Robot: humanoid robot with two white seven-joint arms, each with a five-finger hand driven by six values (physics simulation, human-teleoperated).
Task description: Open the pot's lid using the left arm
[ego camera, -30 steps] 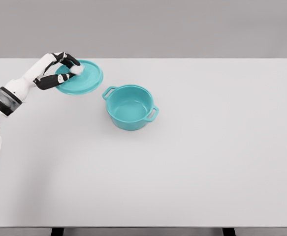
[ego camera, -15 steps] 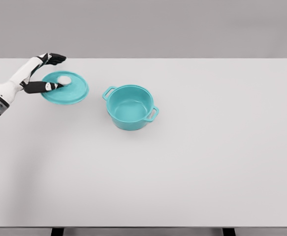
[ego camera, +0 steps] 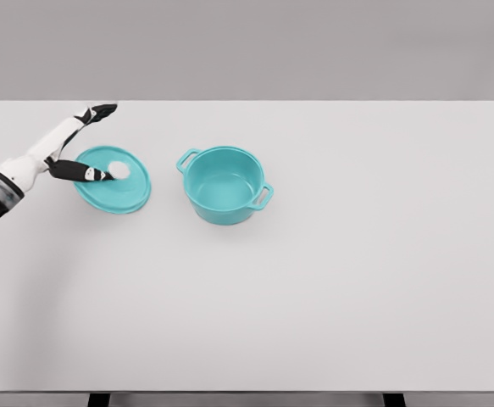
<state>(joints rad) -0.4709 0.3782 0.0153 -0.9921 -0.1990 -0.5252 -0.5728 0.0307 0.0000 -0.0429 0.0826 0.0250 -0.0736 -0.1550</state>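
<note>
Def a sim test scene, not a real kitchen or lab imo: just one big plain white table (ego camera: 340,280) w/ a flat grey wall (ego camera: 247,47) behind it, everything rendered super clean w/ soft shadows. Only kitchen-ish stuff is a teal pot (ego camera: 224,185) & its lid (ego camera: 115,182) sitting on the tabletop, plus a white robot arm (ego camera: 26,161) at the left edge.

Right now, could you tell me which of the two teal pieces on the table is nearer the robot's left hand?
The lid, tilted with its white knob up beside the left hand; the open pot stands farther right.
</note>
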